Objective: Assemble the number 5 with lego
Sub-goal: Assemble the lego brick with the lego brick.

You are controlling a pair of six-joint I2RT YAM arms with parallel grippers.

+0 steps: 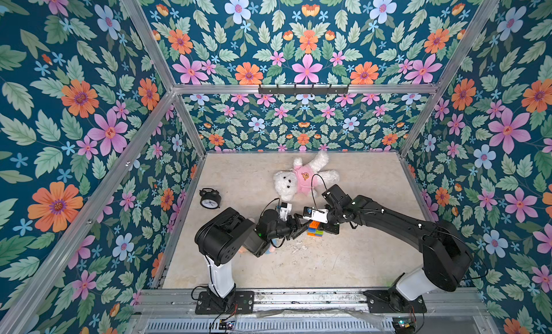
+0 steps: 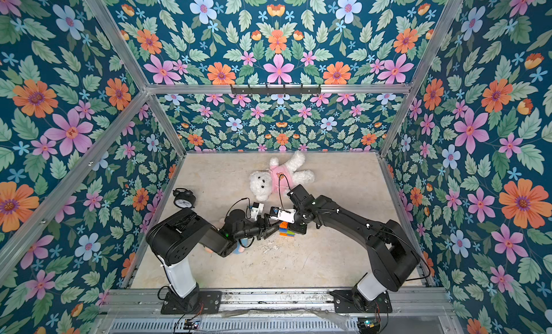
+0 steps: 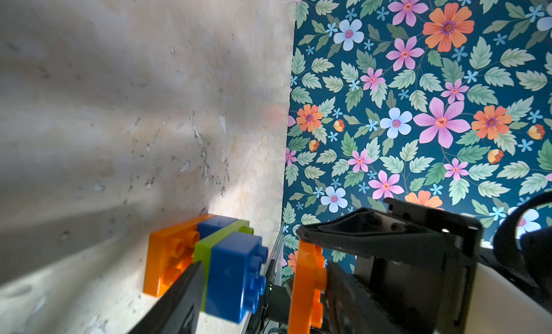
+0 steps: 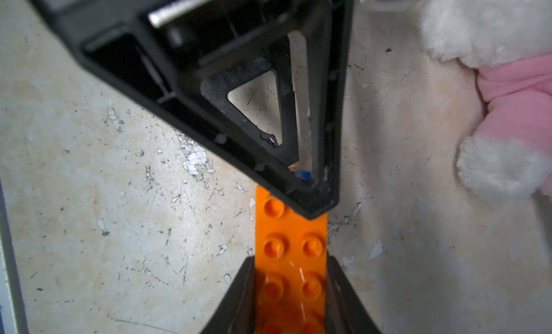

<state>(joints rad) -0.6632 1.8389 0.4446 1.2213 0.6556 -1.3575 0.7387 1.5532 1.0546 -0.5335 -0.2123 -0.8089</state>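
One orange brick [image 4: 294,242] clamped in right tool [image 4: 290,266]

By my count: two orange bricks [image 3: 167,257], two blue bricks [image 3: 236,275], one green brick [image 3: 206,245], one teddy [image 1: 286,183], one alarm clock [image 1: 210,201].

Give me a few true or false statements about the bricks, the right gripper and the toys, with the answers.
1. The right gripper holds an orange brick. True.
2. The stack has a green brick on top. False: a blue brick tops it.
3. The teddy wears pink. True.
4. The clock lies on the teddy. False: it lies apart from it.
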